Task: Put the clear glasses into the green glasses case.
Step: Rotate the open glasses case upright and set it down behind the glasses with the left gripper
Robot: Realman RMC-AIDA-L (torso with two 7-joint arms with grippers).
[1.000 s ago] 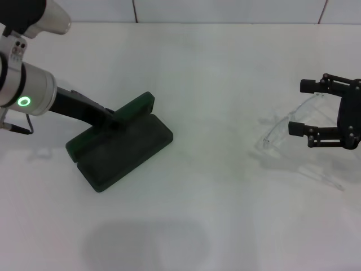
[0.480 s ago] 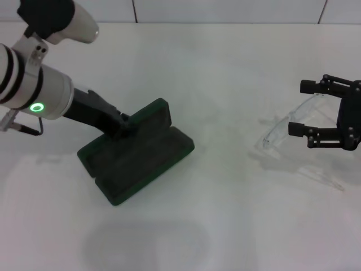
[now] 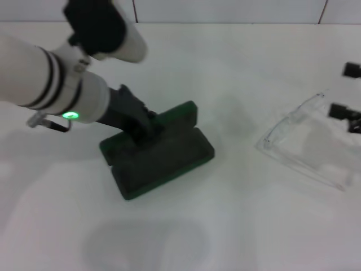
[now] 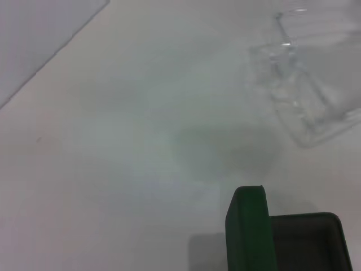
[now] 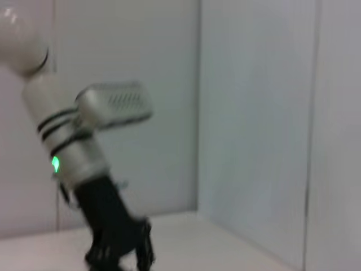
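Observation:
The green glasses case [image 3: 163,155] is held open just above the white table, its lid [image 3: 179,113] standing up at the far side. My left gripper [image 3: 148,130] is shut on the case at the lid's hinge edge. In the left wrist view the case's lid [image 4: 247,228] and its dark lining [image 4: 307,243] show close by. The clear glasses [image 3: 299,141] rest on the table to the right of the case, also seen as the clear glasses [image 4: 296,93] beyond the lid. My right gripper [image 3: 345,90] is open at the right edge, just beyond the glasses and holding nothing.
The white table [image 3: 225,226] runs back to a tiled wall [image 3: 225,8]. The right wrist view looks across at my left arm [image 5: 70,152] and a pale wall.
My left arm has lifted the open case and carried it to the right, toward the glasses. My right gripper has drawn back to the right edge, away from the glasses.

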